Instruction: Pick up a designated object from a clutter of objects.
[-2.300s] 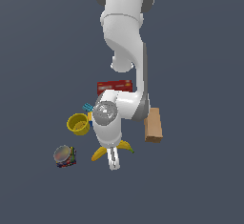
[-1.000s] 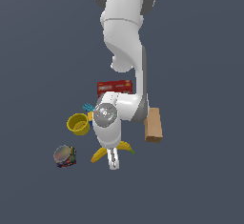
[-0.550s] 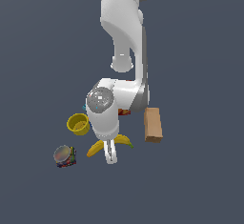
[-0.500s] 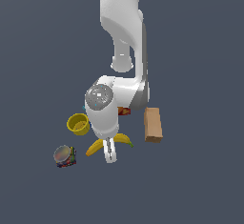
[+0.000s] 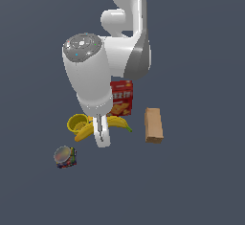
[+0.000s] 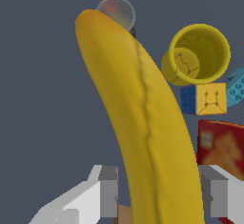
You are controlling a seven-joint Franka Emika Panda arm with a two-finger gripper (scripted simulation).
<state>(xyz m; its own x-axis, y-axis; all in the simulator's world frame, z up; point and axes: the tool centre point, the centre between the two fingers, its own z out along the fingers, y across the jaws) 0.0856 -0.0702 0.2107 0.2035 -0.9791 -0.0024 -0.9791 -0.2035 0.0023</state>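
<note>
The curved yellow banana (image 6: 143,113) runs lengthwise between my gripper's (image 6: 164,194) two fingers, which are shut against its sides. In the exterior view the banana (image 5: 117,122) sticks out on both sides of the gripper (image 5: 102,135), which hangs straight down from the raised arm. The other objects of the clutter look small and far below in the wrist view, so the banana appears held up off the surface. Its stem tip is not visible in the wrist view.
Below lie a yellow cup (image 5: 78,122), a can (image 5: 63,155), a red Cheez-It box (image 5: 121,97) and a tan cardboard box (image 5: 153,125). The wrist view also shows a yellow-and-blue block (image 6: 205,99) and a cyan block (image 6: 237,88) beside the cup (image 6: 200,51).
The arm has risen and the banana has gone up with the gripper, away from the cup and the can. The red box, earlier hidden behind the arm, now shows.
</note>
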